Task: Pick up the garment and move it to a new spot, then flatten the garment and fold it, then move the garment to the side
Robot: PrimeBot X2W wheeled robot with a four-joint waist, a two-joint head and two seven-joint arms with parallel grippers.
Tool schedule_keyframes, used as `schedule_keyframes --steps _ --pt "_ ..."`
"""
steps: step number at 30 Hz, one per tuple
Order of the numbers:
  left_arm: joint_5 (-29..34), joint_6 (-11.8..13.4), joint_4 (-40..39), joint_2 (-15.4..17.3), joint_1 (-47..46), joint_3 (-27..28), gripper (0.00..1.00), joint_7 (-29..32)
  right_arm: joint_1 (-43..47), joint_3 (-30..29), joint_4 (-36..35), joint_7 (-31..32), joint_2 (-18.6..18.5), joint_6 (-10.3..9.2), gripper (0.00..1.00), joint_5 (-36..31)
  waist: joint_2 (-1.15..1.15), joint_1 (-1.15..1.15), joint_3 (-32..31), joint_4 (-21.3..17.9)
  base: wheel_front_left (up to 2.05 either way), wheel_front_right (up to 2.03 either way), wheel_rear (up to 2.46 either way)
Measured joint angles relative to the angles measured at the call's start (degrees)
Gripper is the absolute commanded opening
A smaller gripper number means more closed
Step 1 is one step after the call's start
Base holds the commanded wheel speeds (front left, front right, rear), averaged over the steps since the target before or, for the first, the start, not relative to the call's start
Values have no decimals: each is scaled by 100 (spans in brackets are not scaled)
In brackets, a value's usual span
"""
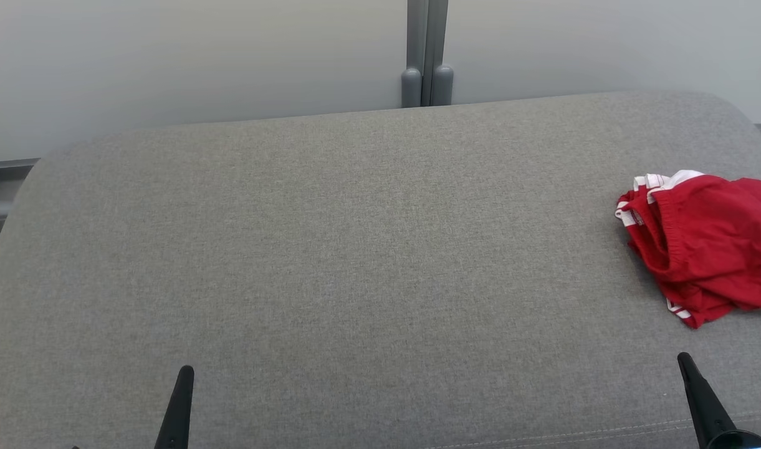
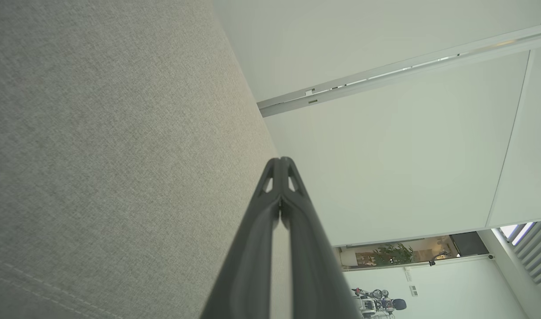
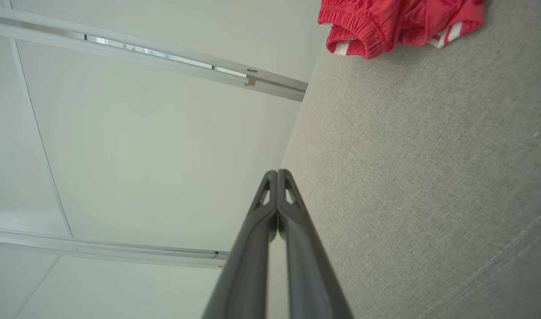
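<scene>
Red shorts are bunched up on the grey bench near the right tool. It and the left tool are closed tight, nothing held.

It looked like an office-style robotics lab: plain pale wall panels joined by a grey metal post, silver aluminium rails crossing them, a wide grey woven-fabric cushioned surface with stitched seams, and, far off, a green potted plant beside a small grey-and-black machine.
</scene>
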Motion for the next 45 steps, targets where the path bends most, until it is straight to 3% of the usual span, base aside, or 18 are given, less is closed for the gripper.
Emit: schedule_keyframes --steps 36,45 --pt "-1295 -334 -380 -305 389 408 0 376 298 -109 -209 286 2 0 0 1653 0 0 15 -54 0 0 0" --pt "-1313 -345 -387 -315 406 416 0 377 311 -110 -215 292 2 0 0 1680 0 0 15 -55 0 0 0"
